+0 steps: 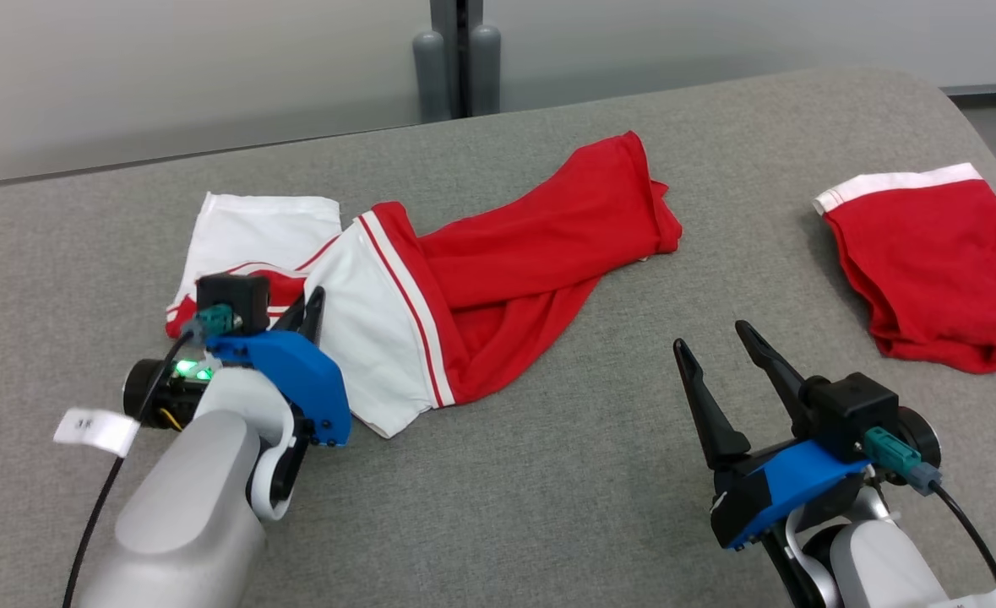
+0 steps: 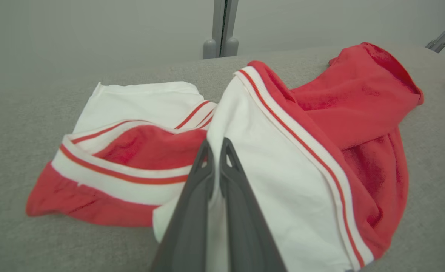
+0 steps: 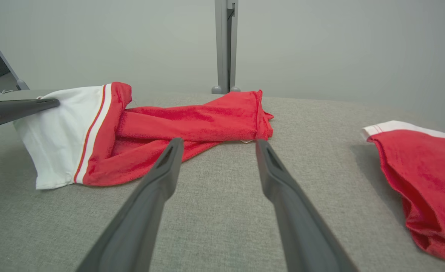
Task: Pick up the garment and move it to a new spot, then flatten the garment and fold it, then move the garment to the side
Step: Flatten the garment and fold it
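Left gripper (image 1: 310, 306) is pinching the white panel of the garment (image 1: 514, 245), jaws closed on the cloth. Right gripper (image 1: 711, 338) is hovering with jaws spread, holding nothing, well short of the fabric. The garment is lying twisted mid-table (image 1: 548, 490).

Judgement: the lift should be going up slowly, high enough that the red tail clears the surface. The right claw could be taking the far red end.

The left wrist view is showing white cloth caught between the fingers. In the head view the fingertips are showing at the edge of the white panel. The right wrist view is showing the panel tenting up, and a second red garment (image 3: 422, 177) lying apart.
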